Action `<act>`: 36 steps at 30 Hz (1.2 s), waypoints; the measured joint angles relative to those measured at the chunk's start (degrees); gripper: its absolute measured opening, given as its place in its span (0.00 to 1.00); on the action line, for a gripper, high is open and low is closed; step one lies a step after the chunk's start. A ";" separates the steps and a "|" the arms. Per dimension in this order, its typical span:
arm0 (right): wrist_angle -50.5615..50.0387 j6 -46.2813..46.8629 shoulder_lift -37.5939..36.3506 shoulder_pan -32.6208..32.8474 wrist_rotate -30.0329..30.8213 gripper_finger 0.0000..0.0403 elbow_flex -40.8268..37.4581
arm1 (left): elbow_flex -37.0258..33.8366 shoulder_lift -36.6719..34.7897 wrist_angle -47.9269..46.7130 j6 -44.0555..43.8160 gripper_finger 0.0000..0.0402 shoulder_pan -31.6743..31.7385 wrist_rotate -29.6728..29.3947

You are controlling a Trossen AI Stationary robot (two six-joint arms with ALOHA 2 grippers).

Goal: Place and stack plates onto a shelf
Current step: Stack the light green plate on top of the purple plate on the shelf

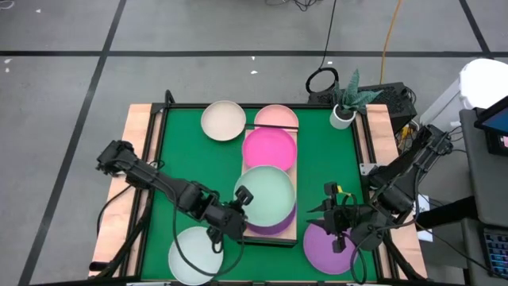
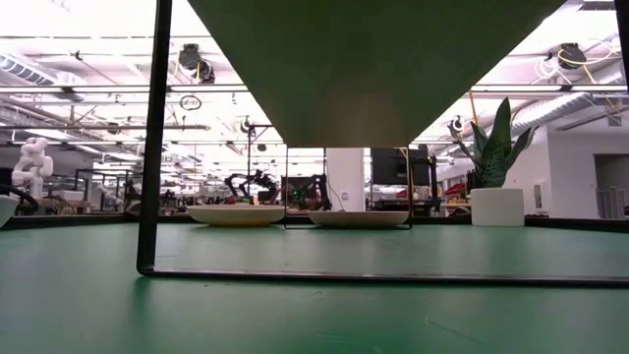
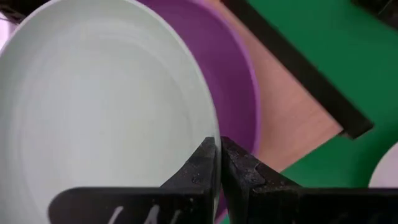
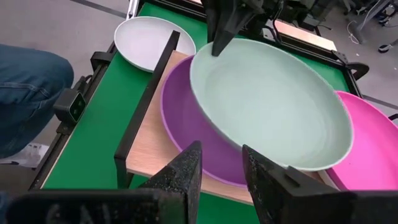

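On the light-wood shelf (image 1: 287, 171) lie a magenta plate (image 1: 269, 148) and, at the near end, a purple plate (image 1: 274, 225) with a mint green plate (image 1: 267, 192) on top. My left gripper (image 1: 243, 196) is shut on the mint plate's left edge. A cream plate (image 1: 223, 120) and a pale pink plate rest on the green mat at the far side. A pale blue-white plate (image 1: 195, 254) lies near left and a second purple plate (image 1: 329, 248) near right. My right gripper (image 4: 221, 180) hovers open above that second purple plate, pointing toward the shelf. My left gripper pinches the mint green plate's rim (image 3: 208, 134) on the plate's left side, one finger over the inside and one outside. The fingers (image 4: 219, 34) slant down from the table's near left. The held side looks slightly raised; the opposite side rests over the purple plate (image 4: 186, 124) and the magenta plate's edge (image 4: 367, 143).
The shelf stands on a black metal frame (image 4: 146, 106), whose legs (image 2: 152, 138) rise from the mat. A potted plant (image 1: 347, 103) stands at the far right corner. A person's leg in jeans (image 4: 25, 93) is beyond the table's near edge. Green mat (image 1: 190, 175) lies bare left of the shelf.
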 joint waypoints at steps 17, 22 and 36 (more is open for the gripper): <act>-0.06 0.00 0.00 0.34 0.02 0.25 0.00 | 0.00 0.57 3.07 1.80 0.05 -0.60 1.63; -0.02 0.00 0.00 0.65 0.04 0.25 0.00 | 0.00 0.56 3.21 0.58 0.11 -0.49 0.28; 0.00 0.00 0.00 0.70 0.05 0.25 0.00 | 0.00 0.24 3.99 -7.39 0.44 -1.80 -3.80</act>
